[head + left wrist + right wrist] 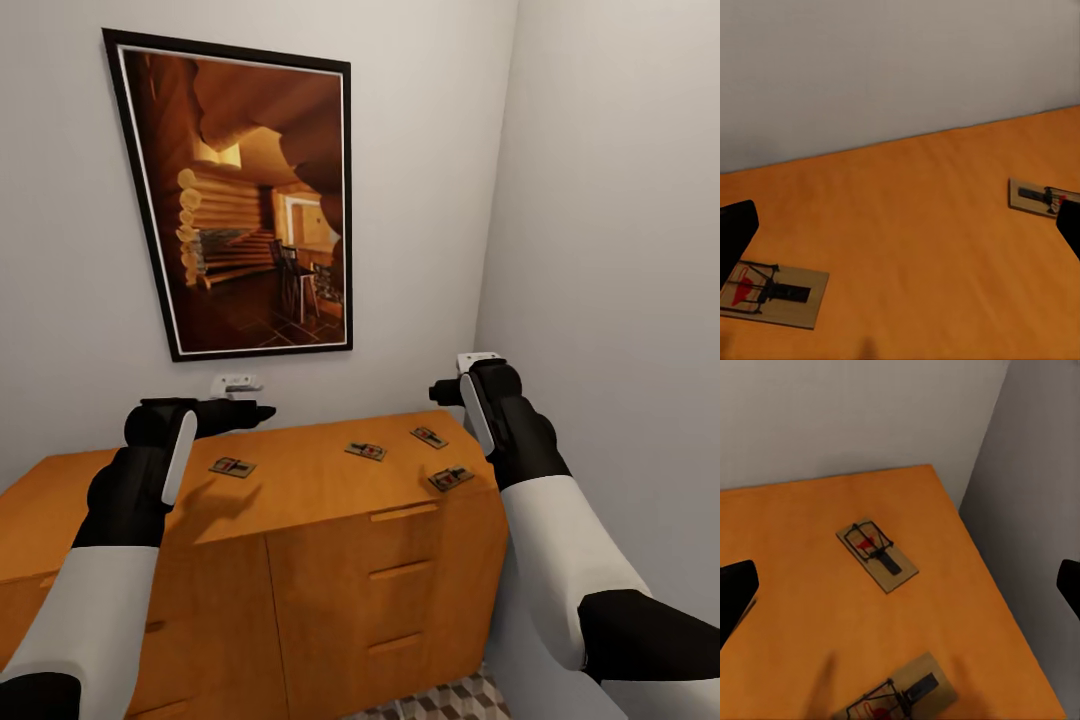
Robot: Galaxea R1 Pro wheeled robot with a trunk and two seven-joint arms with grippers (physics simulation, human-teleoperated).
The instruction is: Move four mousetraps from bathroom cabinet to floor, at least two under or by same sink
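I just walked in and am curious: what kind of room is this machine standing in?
Probably a corner of a home: a wooden cabinet against plain walls, a framed picture above it, patterned floor tiles below. Nothing here marks which room.

Hanging on the pale back wall (pixel 420 120): a large black-framed picture (pixel 240 195) of a log-cabin interior in warm amber tones, tilted in perspective. Just below its lower edge, a small white part of the left gripper. At right, a plain grey side wall (pixel 620 220), meeting the back wall in a corner.
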